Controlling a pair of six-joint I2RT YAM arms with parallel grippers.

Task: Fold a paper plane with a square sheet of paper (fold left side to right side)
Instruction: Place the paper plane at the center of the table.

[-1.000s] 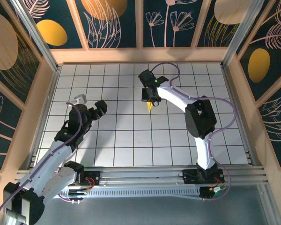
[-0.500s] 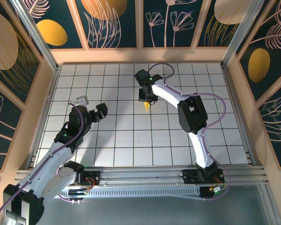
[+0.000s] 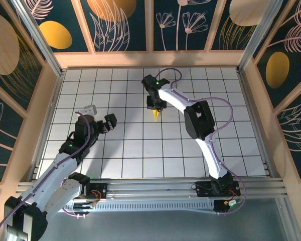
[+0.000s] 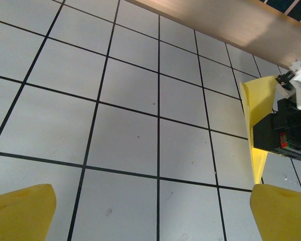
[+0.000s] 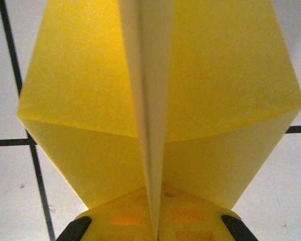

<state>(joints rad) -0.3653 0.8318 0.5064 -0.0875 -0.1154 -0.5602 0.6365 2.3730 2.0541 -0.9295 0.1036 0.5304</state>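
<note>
The paper plane is a yellow creased dart that is held roughly level over the middle of the table, and my right gripper is shut on it from above. In the right wrist view the plane's two wings spread out to either side, while its centre keel is pinched between the yellow pads. My left gripper is open with nothing in it, about two tiles left of the plane. In the left wrist view its yellow fingertips stand wide apart, and the plane shows at the right under the black right gripper.
A white grid-tiled table is enclosed by a wooden rim and dark wall panels with painted ovals. The right arm's elbow and its cable arch over the right centre. A metal rail runs along the near edge.
The right gripper has carried the plane slightly left and down. The left gripper has shifted a little toward the near side and stays open.
</note>
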